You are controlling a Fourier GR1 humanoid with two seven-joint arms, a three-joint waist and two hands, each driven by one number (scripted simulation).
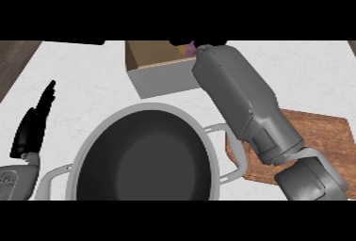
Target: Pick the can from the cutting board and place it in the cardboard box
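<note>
- Only a small part of the can (186, 47) showed: a purple patch with a bit of yellow-orange beside it, right at the view's top edge.
- That patch sat at the far right corner of the cardboard box (163, 77), against its brown inside. It was well apart from the cutting board (319, 132).
- Whether the can rested inside the box or hung above the opening could not be told.
- The box stood at the back of the white counter (83, 80), grey on its near wall and open at the top.
- The right forearm (240, 94) came in from the lower right corner. It crossed over the cutting board's left part and stretched up and slightly left to the box's right side.
- The right hand (212, 44) showed only as a dark sliver at the end of that arm, just beside the can and cut off by the top edge. Whether it had hold of the can, or how far open it was, could not be told.
- The left hand (31, 129) was at the left edge with its black fingers straight and pointing up. It was spread open and held nothing.
- A large dark pot (149, 155) with a grey rim and side handles filled the near middle of the counter. It lay between the left hand and the cutting board.
- The cutting board was brown wood, and its bare top showed to the right of the arm.
</note>
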